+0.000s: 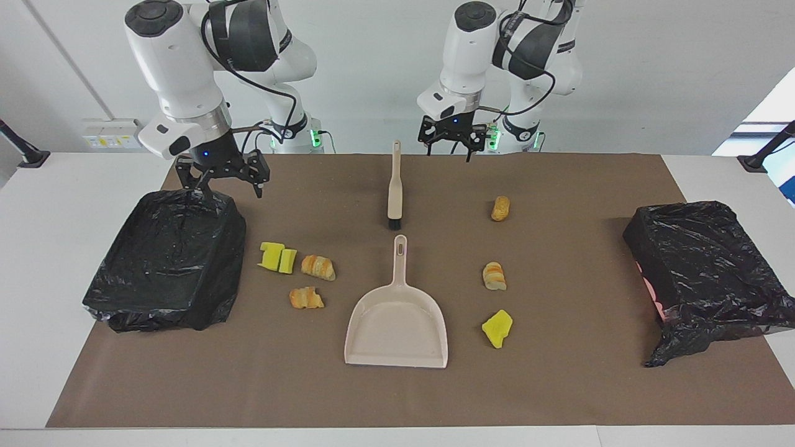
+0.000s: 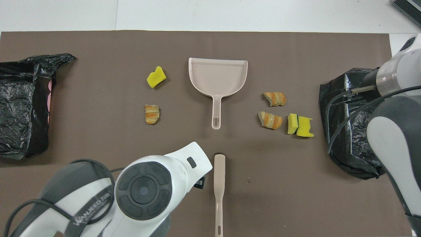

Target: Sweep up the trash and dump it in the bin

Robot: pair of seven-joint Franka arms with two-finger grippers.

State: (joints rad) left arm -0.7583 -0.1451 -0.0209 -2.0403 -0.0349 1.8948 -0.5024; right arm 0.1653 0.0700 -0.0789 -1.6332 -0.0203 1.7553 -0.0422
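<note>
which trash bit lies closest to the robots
The plain brown bread piece, toward the left arm's end. It lies about level with the brush, alone and unstriped; every other bit lies farther out, beside the dustpan.

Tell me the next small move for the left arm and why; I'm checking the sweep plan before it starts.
Probably lower the left gripper, open and up in the air beside the brush, onto the brush handle. Nothing is swept yet: the trash lies loose around the empty dustpan. The right gripper hangs open over the edge of the bin at its end.
</note>
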